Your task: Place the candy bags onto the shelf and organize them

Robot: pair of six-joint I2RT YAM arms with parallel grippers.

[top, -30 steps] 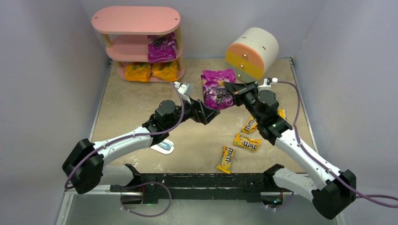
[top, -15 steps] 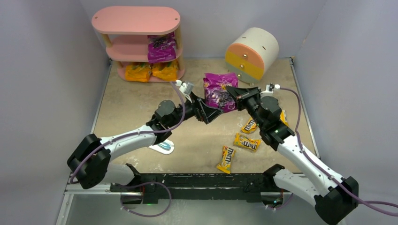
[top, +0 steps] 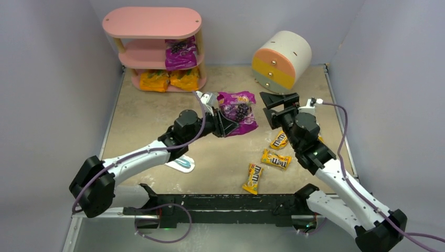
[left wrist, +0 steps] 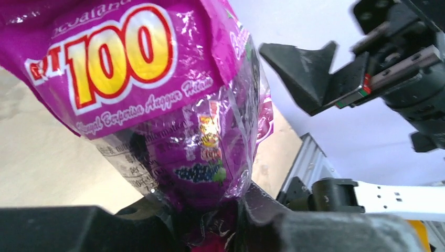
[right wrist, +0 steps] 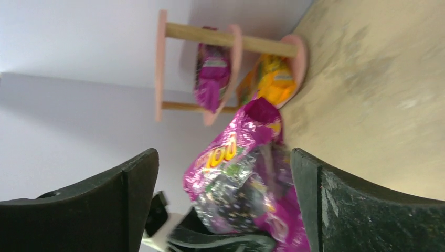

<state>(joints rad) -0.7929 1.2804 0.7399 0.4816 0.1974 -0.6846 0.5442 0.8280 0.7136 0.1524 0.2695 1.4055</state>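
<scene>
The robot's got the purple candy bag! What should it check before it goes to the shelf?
1. Left gripper shut on the purple bag: ok, it pinches one end.
2. Right gripper open and apart from the bag: ok.
3. Grip firm enough for the carry: cannot tell.
4. Room on the middle tier of the shelf: ok, its left part is bare beside the other purple bag.
5. Room on the bottom tier: not ok, two orange bags fill what shows of it.
</scene>
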